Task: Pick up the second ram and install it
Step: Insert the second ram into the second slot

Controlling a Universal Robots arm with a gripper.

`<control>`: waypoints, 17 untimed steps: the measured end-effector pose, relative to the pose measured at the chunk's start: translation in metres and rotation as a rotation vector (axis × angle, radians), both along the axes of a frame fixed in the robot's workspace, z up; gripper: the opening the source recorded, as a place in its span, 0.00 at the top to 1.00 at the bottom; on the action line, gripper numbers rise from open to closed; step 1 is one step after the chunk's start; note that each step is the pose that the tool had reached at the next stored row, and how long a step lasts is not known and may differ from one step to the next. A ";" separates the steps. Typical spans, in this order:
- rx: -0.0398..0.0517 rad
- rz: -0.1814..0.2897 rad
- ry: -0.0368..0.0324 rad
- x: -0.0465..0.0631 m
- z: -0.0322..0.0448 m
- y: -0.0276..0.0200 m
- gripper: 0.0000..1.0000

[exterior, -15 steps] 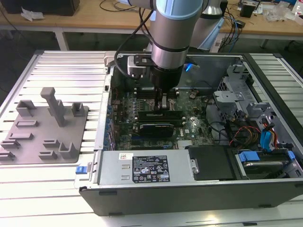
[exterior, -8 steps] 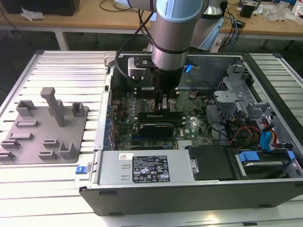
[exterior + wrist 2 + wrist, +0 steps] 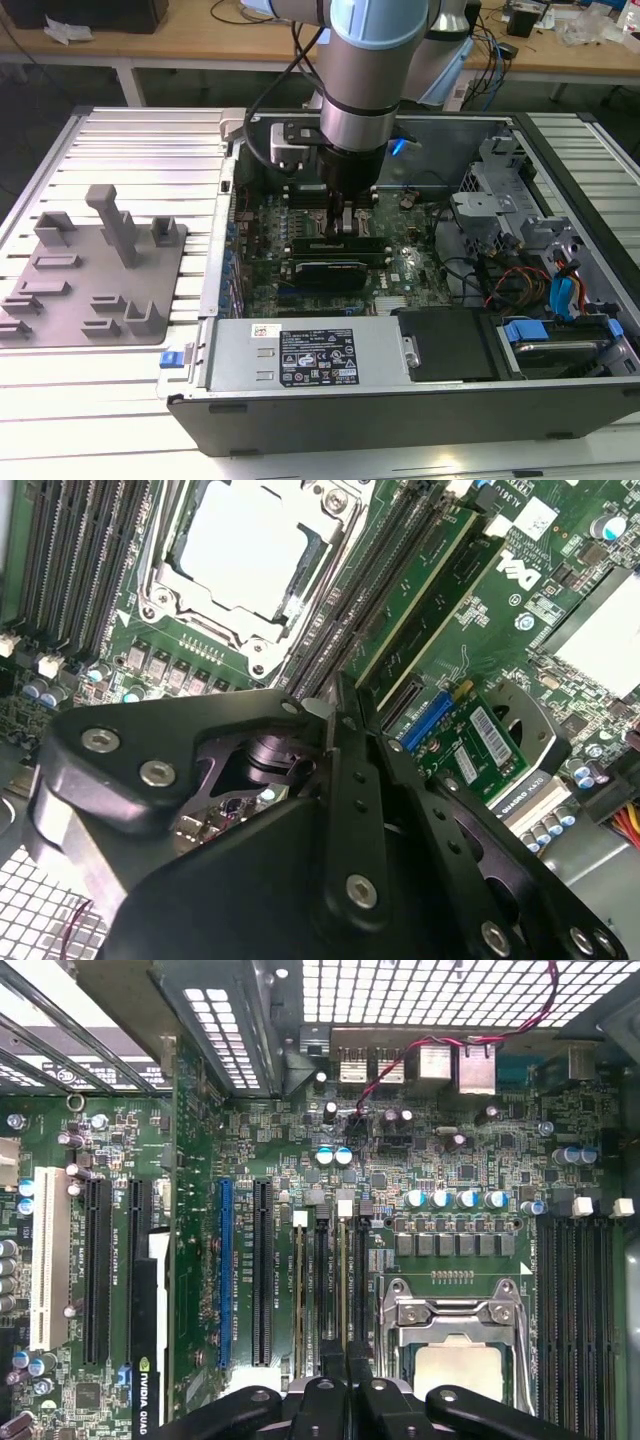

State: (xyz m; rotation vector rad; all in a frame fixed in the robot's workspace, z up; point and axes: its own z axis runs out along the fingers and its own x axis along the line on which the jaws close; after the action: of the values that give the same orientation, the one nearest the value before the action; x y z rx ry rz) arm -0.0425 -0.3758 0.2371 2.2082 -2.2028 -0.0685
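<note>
Reach into the open computer case [image 3: 400, 420] is straight down from above, which lets the arm clear the case walls and meet the motherboard [image 3: 185, 1210] square-on. In the exterior view the gripper [image 3: 345, 222] stands at the bank of memory slots just beside the processor [image 3: 455, 1375]. The second ram [image 3: 410, 592] is upright on edge in one of those slots, a green stick with dark chips. In the second wrist view its thin top edge runs directly into the narrow gap between the fingers [image 3: 360, 780], which are drawn close together about it, so the tool is judged to be clenched on the stick rather than released. Holding it by the top edge keeps the board vertical and in line with the slot, which is how its contact edge must meet the socket. Another green stick [image 3: 462, 585] stands just beside it in a neighbouring slot, parallel to it and not touching. The grey fixture plate [image 3: 95, 262] lies outside the case on the exterior view's left, well apart from the work. Much is hidden. The gripper's own black body covers the near ends of both sticks in both wrist views, so neither the pads' actual contact nor the seating of the stick's lower edge can be seen. Whether the white end clips [image 3: 300, 1218] are latched is too small to tell, and in the exterior view the arm's wrist blocks the slots behind it.
</note>
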 end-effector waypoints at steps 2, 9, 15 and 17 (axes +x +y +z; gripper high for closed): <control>-0.0001 0.000 0.0001 0.000 -0.0003 0.0000 0.91; 0.0030 0.000 0.0000 0.000 -0.0004 0.0000 0.91; 0.0050 0.000 0.0000 0.000 0.0001 0.0000 0.91; 0.0052 0.000 0.0000 0.000 0.0008 0.0000 0.91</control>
State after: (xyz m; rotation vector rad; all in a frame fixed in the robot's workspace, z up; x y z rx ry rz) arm -0.0425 -0.3758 0.2379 2.2108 -2.2052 -0.0743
